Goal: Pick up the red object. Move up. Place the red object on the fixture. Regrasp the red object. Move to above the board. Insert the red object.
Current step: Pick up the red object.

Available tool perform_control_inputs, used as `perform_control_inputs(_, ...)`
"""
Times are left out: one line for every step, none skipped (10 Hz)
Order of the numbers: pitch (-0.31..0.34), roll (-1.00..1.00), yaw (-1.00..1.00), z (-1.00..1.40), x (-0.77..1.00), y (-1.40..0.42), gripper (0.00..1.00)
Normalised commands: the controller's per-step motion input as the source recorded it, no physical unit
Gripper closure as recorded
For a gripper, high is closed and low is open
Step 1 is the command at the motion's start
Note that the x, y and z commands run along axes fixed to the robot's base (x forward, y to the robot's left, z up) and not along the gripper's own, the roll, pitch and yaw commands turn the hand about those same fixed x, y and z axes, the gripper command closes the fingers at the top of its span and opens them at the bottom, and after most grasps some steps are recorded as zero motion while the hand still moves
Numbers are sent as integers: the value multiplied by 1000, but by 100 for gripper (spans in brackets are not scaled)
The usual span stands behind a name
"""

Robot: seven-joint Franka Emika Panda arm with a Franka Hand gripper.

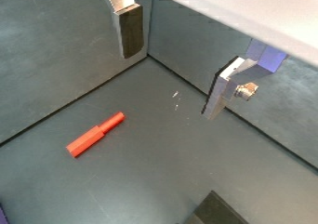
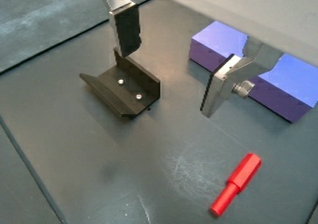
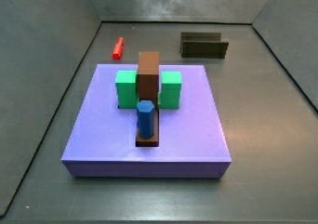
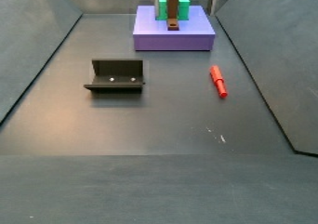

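Note:
The red object (image 4: 218,81) lies flat on the grey floor, between the fixture (image 4: 115,76) and the tray's side wall; it also shows as a small red peg (image 3: 118,48) in the tray's far corner. In both wrist views my gripper (image 2: 169,79) hangs open well above the floor with nothing between its fingers. The fixture (image 2: 125,88) sits under one finger (image 2: 126,32), and the red object (image 2: 236,183) lies well to the side of the gripper (image 1: 172,82). The purple board (image 3: 149,139) stands apart from the red object (image 1: 96,135).
On the board stand green blocks (image 3: 128,88), a long brown bar (image 3: 148,77) and an upright blue peg (image 3: 145,118). Sloping grey tray walls (image 4: 37,70) enclose the floor on all sides. The board's corner (image 2: 221,46) shows behind the other finger (image 2: 226,79).

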Motion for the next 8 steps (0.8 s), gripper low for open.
perform_control_inputs(0, 0, 0, -11, 40, 0, 0)
perform_control_inputs(-16, -36, -17, -146, 0, 0, 0)
perform_control_inputs(-51, -19, -91, -417, 0, -69, 0)
perform_control_inputs(-90, 110, -100, -680, -17, -389, 0)
perform_control_inputs(-200, 40, 0, -851, -126, -597, 0)
perform_control_inputs(-206, 13, 23, -817, -226, -769, 0)
perform_control_inputs(-190, 0, 71, -803, -306, -797, 0)
perform_control_inputs(-200, 0, 91, -809, -360, -740, 0)
